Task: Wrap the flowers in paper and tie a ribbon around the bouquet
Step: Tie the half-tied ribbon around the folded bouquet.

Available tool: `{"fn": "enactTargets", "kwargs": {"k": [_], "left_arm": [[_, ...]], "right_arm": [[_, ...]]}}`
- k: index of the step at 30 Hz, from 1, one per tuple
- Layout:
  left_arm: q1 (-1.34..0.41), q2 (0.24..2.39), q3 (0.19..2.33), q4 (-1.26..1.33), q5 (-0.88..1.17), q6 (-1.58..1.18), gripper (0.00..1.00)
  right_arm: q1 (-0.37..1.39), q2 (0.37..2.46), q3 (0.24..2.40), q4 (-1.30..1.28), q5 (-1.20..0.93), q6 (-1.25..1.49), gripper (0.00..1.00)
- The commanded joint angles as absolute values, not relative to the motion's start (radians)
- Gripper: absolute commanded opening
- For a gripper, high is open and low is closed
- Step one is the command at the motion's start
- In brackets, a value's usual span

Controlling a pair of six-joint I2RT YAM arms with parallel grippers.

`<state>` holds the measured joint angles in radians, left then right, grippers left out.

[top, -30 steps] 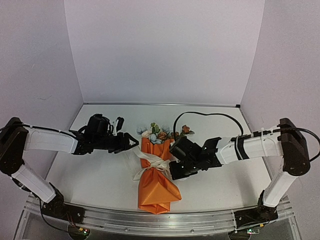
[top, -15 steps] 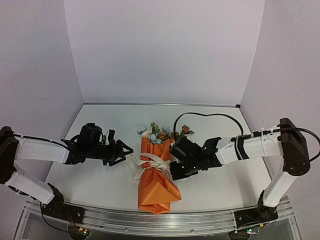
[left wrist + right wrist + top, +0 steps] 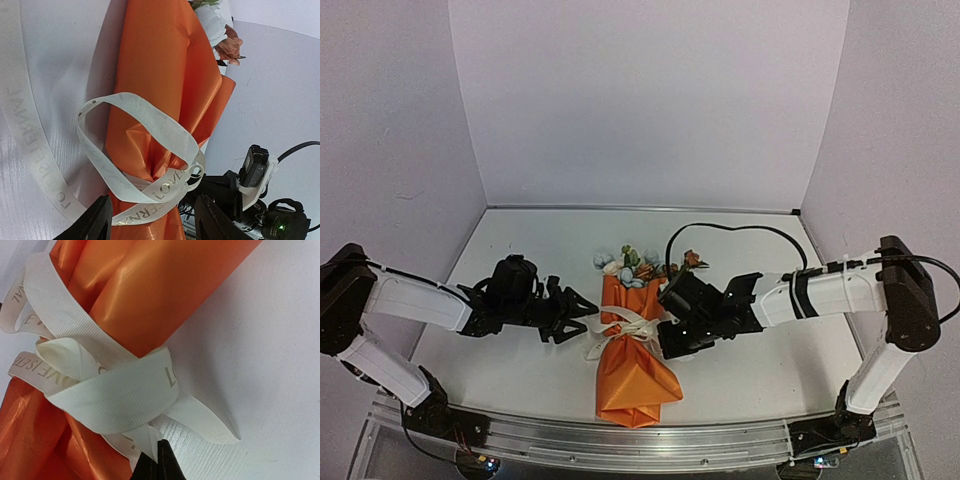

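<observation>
1. Placement: the bouquet [image 3: 632,360] is laid flat on the tabletop [image 3: 750,370] between the two arms. Its wide end is turned to the far side, and the flowers [image 3: 635,265] stick out there.
2. Wrapping: the paper [image 3: 160,75] is closed around the stems, orange face outward. This step is judged complete.
3. Tying: the ribbon [image 3: 625,328] is passed around the waist of the cone. In the left wrist view a loose loop is seen standing off the paper, and a long tail is seen lying on the tabletop beside the bouquet. The turns are slack, and whether a knot is crossed cannot be told.
4. Right tool [image 3: 157,460]: it is clenched, with a strand of the ribbon pinched at its tips just beside the waist of the cone.
5. Left tool [image 3: 585,318]: it is released, with the jaws held apart and aimed at the ribbon from the left. In its wrist view the wrapped waist is framed between the jaws, but nothing is grasped.
6. Step in hand: tying is judged to be under way, late in the task.
7. Next move: a grasp on the loop or the free tail by the left tool is called for, followed by an outward pull against the right tool's hold.
8. Caution: the paper is thin, so it may be creased or dragged by a hard pull.
</observation>
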<state>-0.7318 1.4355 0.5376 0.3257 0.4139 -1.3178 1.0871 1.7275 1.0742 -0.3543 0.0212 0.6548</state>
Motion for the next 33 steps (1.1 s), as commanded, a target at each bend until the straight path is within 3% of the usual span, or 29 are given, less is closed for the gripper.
{"fn": "enactTargets", "kwargs": {"k": [1, 17, 21, 29, 33], "left_arm": [[-0.738, 1.439, 0.589, 0.292, 0.387, -1.362, 0.59], [-0.747, 1.551, 0.639, 0.319, 0.408, -1.402, 0.53], [-0.747, 1.586, 0.653, 0.366, 0.421, -1.407, 0.4], [-0.747, 1.564, 0.699, 0.29, 0.413, -1.308, 0.02], [-0.746, 1.506, 0.749, 0.129, 0.339, -1.153, 0.0]], "right_arm": [[1.085, 1.717, 1.114, -0.356, 0.029, 0.643, 0.0], [1.085, 1.724, 1.124, -0.353, 0.027, 0.642, 0.0], [1.085, 1.721, 1.123, -0.353, 0.027, 0.643, 0.0], [1.085, 1.707, 1.111, -0.354, 0.046, 0.64, 0.0], [1.085, 1.696, 1.096, -0.37, 0.071, 0.643, 0.0]]}}
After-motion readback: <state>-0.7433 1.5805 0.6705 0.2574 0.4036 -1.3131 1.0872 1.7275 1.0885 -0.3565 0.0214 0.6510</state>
